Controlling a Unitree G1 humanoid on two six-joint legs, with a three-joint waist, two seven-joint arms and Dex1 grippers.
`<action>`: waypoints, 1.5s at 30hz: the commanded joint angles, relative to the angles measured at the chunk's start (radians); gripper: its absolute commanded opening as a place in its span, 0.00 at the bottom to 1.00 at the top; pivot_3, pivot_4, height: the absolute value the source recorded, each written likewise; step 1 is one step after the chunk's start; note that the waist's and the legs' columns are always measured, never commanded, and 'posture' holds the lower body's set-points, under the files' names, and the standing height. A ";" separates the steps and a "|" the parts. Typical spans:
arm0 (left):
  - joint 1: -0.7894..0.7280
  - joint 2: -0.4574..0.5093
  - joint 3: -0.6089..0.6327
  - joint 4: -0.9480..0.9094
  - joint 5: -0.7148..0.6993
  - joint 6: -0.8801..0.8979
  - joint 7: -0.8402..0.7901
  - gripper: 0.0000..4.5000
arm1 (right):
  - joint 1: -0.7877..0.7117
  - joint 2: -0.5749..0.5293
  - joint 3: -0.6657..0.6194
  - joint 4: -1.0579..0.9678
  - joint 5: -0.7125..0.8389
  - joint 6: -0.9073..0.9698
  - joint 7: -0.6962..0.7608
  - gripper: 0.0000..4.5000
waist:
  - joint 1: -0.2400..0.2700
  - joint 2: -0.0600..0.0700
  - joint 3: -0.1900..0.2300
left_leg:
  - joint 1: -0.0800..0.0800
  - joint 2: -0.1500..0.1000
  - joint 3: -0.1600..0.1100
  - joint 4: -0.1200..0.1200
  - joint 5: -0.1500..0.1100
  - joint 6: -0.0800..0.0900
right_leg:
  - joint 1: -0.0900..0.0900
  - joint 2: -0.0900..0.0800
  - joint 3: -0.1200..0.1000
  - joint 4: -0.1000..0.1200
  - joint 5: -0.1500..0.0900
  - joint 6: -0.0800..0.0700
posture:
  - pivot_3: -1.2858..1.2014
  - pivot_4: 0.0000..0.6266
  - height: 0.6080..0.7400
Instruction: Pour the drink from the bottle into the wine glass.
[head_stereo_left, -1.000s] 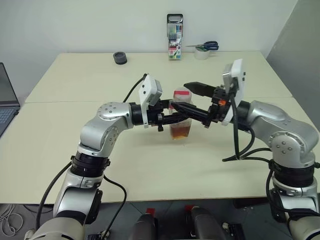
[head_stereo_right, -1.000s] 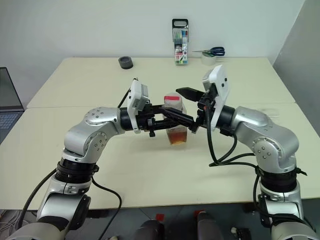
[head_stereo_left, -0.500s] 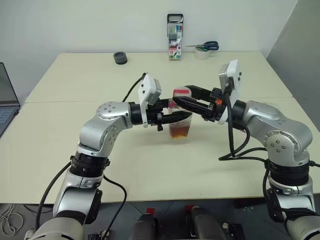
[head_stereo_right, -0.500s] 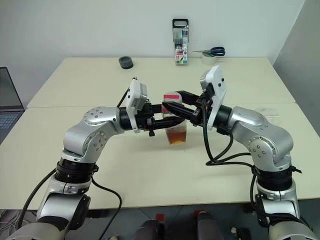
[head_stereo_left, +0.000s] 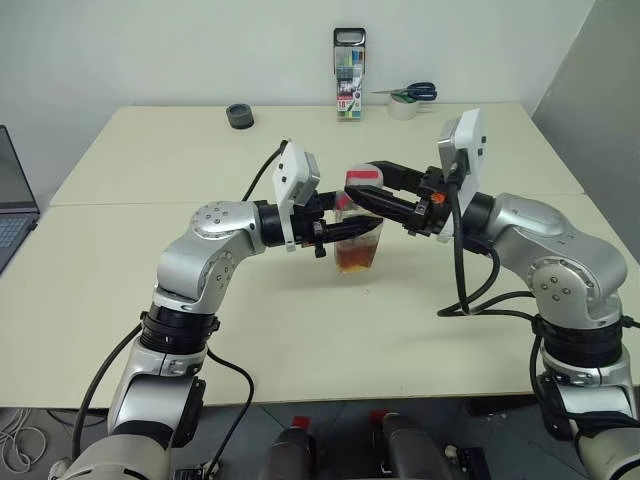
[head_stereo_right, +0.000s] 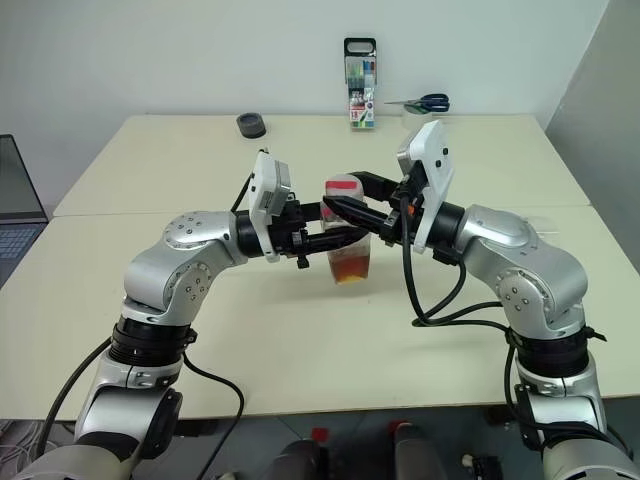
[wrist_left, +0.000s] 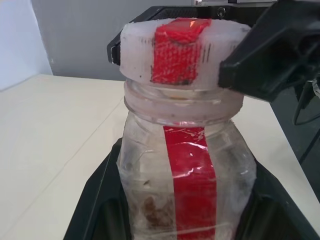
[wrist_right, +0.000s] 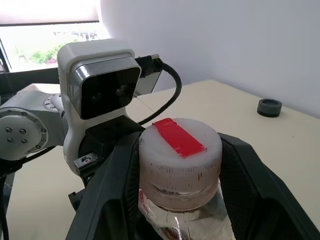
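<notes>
A small clear bottle with a red label strip is held upright just above the table at its middle. My left gripper reaches in from the left and is shut on the bottle's body. Reddish-brown drink fills its lower part. My right gripper comes from the right, and its fingers are closed on either side of the whitish cap with its red patch. The wine glass is out of view.
A pen case stands at the table's far edge, with scissors on a white roll to its right. A black ring lies far left of them. A laptop sits at the left edge.
My right gripper, wide open beside the bottle a second ago, has closed on the cap. The left gripper and bottle have kept still.
</notes>
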 joint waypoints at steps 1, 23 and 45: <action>-0.002 -0.002 -0.007 -0.046 -0.013 -0.007 -0.017 0.44 | -0.044 -0.020 -0.046 -0.018 -0.045 -0.062 -0.008 0.42 | 0.000 0.000 0.000 | 0.000 0.000 0.000 0.000 0.000 0.000 | 0.000 0.000 0.000 0.000 0.000 0.000 | 0.52 0.24 1.00; -0.005 -0.012 -0.011 -0.037 -0.008 -0.020 -0.008 0.44 | -0.059 0.030 -0.064 -0.030 0.063 0.039 -0.017 0.99 | 0.000 0.000 0.000 | 0.000 0.000 0.000 0.000 0.000 0.000 | 0.000 0.000 0.000 0.000 0.000 0.000 | 0.52 0.24 1.00; -0.018 -0.012 -0.013 -0.032 -0.008 -0.019 -0.012 0.44 | -0.009 0.011 -0.081 -0.043 0.072 0.038 -0.019 0.91 | 0.000 0.000 0.000 | 0.000 0.000 0.000 0.000 0.000 0.000 | 0.000 0.000 0.000 0.000 0.000 0.000 | 0.52 0.24 1.00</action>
